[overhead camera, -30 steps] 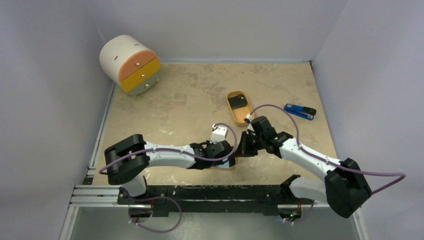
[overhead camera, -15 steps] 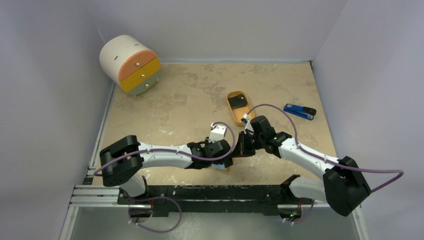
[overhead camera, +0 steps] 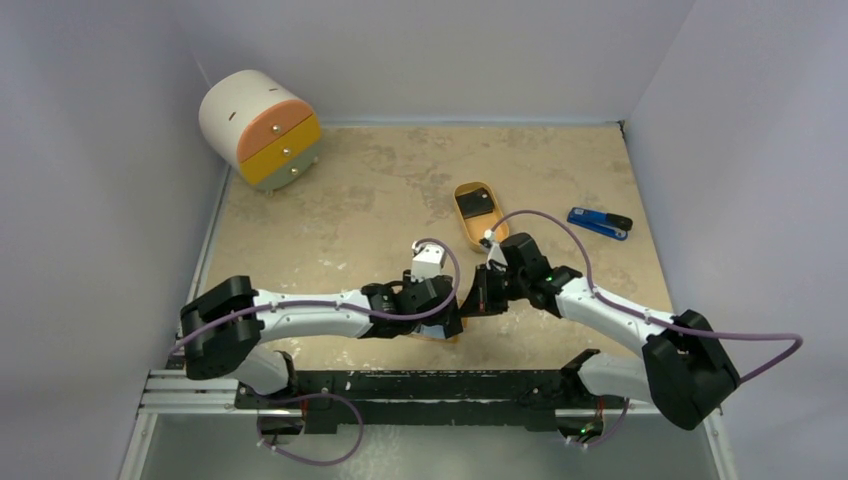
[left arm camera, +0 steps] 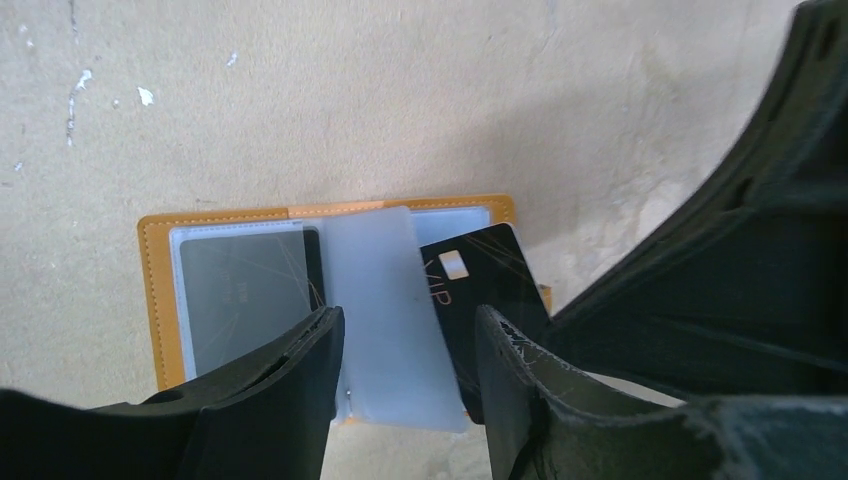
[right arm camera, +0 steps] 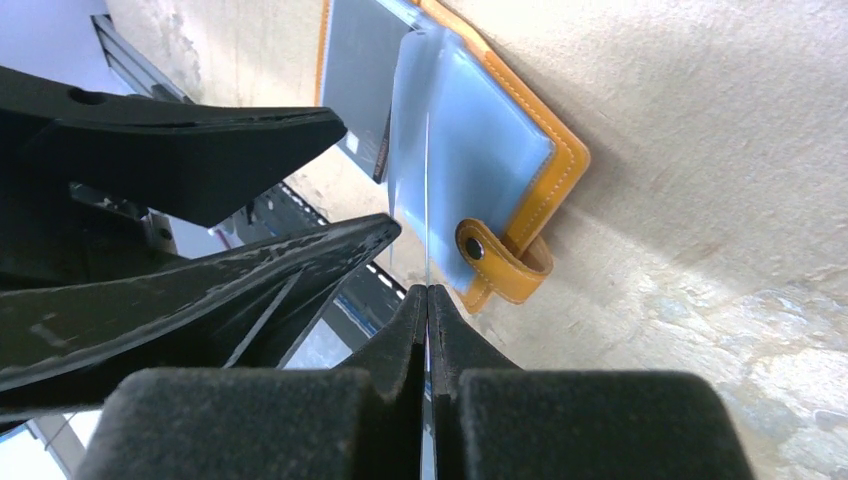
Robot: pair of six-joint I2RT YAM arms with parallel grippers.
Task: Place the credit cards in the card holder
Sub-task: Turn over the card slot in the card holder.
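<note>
On my left side, my left gripper [left arm camera: 407, 340] hangs low over the open card holder [left arm camera: 155, 290]. Its fingers [left arm camera: 290, 390] are spread with the holder's middle leaf between them. The holder lies flat on the table [left arm camera: 400, 100] near my bases, orange rim outward. A grey card [left arm camera: 245, 295] is already tucked behind the frosted pocket on its left half. The middle clear leaf [left arm camera: 380, 300] stands up from the spine between my two left fingers.

Just right of that leaf, the black card [left arm camera: 485, 280] lies tilted over the holder's right half. One corner is down by the pocket, and the rest runs back toward my other hand. My right gripper [right arm camera: 428, 300] has its fingers pressed tight on a thin sheet seen edge-on. I judge that sheet to be this card. The snap tab [right arm camera: 495, 262] lies just beside those fingertips.

I judge the step in hand to be sliding this card home. To do it well I should square it to the pocket mouth first, since it sits skewed. My left fingers should pin the leaf or the holder so nothing slides, and my right hand should push low and flat, clear of the tab.

Further right and back, well apart, another dark card [overhead camera: 475, 204] waits in the oval tray [overhead camera: 462, 225].
</note>
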